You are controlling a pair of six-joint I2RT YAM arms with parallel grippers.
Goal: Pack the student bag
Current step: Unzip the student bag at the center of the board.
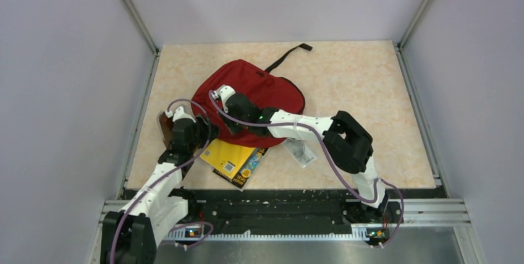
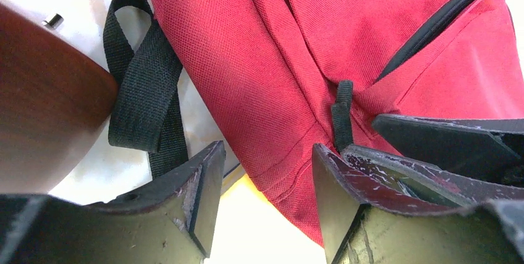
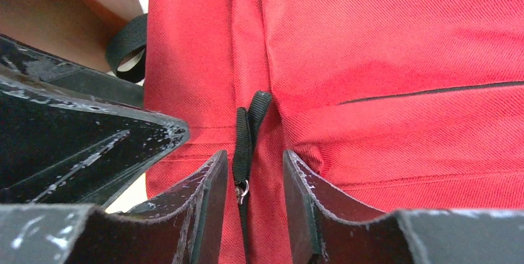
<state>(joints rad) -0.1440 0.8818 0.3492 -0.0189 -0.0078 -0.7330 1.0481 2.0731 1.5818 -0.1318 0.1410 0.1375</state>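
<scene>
Student bag (image 1: 266, 85): right gripper (image 3: 253, 157), jaws ajar astride the zipper pull (image 3: 246, 140), should pinch it squarely while left gripper (image 2: 266, 153), also ajar, steadies the hem between its jaws.

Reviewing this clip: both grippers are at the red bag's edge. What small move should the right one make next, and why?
Probably close the right gripper on the black zipper pull: it hangs between the open jaws, not yet pinched. The left gripper straddles the student bag at its hem beside it, likely to brace the fabric.
</scene>
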